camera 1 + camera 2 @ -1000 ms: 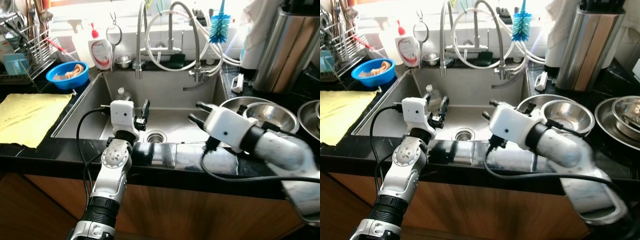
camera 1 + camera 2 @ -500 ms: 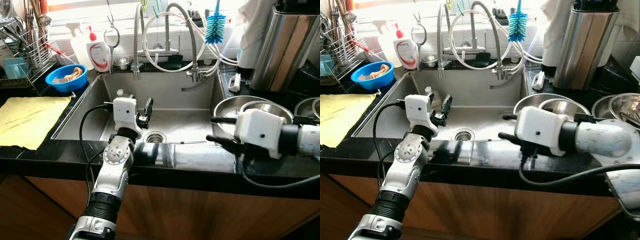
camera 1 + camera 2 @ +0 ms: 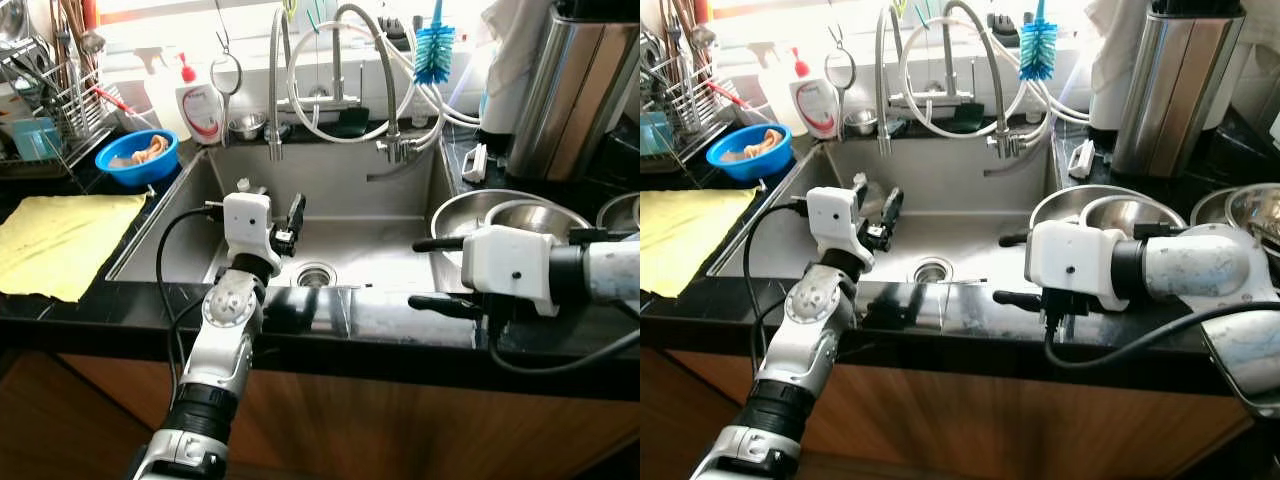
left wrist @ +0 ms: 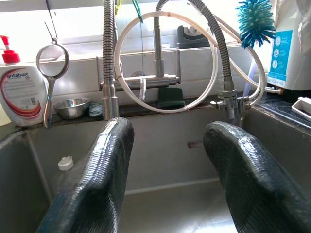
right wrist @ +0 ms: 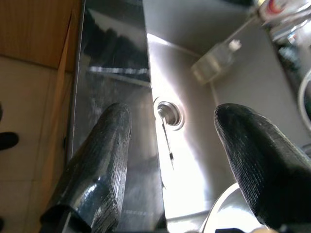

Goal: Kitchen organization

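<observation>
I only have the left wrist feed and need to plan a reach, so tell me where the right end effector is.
Observer: The right end effector hovers open over the front rim of the sink, toward its right end, fingers pointing to the robot's left.
Operator: Report what sits beside it.
Observer: Nested steel bowls stand on the black counter just right of the sink.
Operator: Now give me the other side.
Observer: A yellow cloth lies flat on the counter left of the sink.
</observation>
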Controlling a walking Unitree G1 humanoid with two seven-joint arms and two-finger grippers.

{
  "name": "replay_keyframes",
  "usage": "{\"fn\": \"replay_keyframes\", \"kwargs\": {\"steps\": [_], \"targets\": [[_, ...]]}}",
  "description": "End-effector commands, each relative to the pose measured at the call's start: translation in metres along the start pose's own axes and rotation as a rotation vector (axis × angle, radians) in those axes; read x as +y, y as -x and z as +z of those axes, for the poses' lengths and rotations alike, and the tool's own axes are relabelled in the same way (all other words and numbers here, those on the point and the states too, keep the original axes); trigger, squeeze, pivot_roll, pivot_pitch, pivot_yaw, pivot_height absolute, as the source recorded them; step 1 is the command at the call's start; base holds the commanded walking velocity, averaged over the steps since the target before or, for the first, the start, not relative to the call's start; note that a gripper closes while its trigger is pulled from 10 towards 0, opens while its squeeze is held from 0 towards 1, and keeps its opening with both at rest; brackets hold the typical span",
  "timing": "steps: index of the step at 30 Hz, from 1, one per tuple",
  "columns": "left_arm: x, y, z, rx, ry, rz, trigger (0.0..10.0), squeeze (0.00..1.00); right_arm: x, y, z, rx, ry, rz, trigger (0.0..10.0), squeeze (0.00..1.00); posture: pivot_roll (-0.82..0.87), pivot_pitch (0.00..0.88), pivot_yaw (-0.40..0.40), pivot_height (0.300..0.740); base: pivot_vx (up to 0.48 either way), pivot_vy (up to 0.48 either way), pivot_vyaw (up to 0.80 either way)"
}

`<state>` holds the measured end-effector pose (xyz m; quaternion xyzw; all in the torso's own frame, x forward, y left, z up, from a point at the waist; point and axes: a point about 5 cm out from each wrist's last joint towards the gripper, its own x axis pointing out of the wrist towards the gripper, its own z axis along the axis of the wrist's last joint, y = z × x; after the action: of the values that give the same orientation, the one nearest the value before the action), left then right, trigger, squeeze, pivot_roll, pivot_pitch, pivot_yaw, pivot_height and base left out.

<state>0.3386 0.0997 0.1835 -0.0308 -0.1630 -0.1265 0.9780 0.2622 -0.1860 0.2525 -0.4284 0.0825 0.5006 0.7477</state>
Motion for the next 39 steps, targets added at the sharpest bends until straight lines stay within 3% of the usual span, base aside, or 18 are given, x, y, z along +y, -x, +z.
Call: {"fn": "replay_keyframes", "kwargs": {"steps": [1,16,20,31,39], "targets": [[0.001,-0.004,0.003,0.001,0.001,-0.003,10.0,0.0,-0.001,0.002,-0.002,0.041,0.027,0.032,10.0,0.0,-0.22,0.0,0.157,0.74,0.0,0.0,0.0],[0.0,-0.003,0.002,0.005,0.007,-0.018,10.0,0.0,0.004,0.009,-0.017,0.12,-0.002,0.121,10.0,0.0,-0.22,0.0,0.158,0.74,0.0,0.0,0.0],[-0.002,-0.004,0.002,0.004,0.01,-0.022,10.0,0.0,0.002,0.011,-0.025,0.19,0.04,0.104,10.0,0.0,-0.22,0.0,0.161,0.74,0.0,0.0,0.0],[-0.001,-0.004,0.003,0.007,0.01,-0.035,10.0,0.0,-0.002,0.008,-0.023,0.189,0.101,0.112,10.0,0.0,-0.21,0.0,0.175,0.74,0.0,0.0,0.0],[-0.002,-0.003,0.004,0.009,0.009,-0.043,10.0,0.0,-0.008,0.008,-0.029,0.262,0.16,0.092,10.0,0.0,-0.21,0.0,0.182,0.74,0.0,0.0,0.0]]}}
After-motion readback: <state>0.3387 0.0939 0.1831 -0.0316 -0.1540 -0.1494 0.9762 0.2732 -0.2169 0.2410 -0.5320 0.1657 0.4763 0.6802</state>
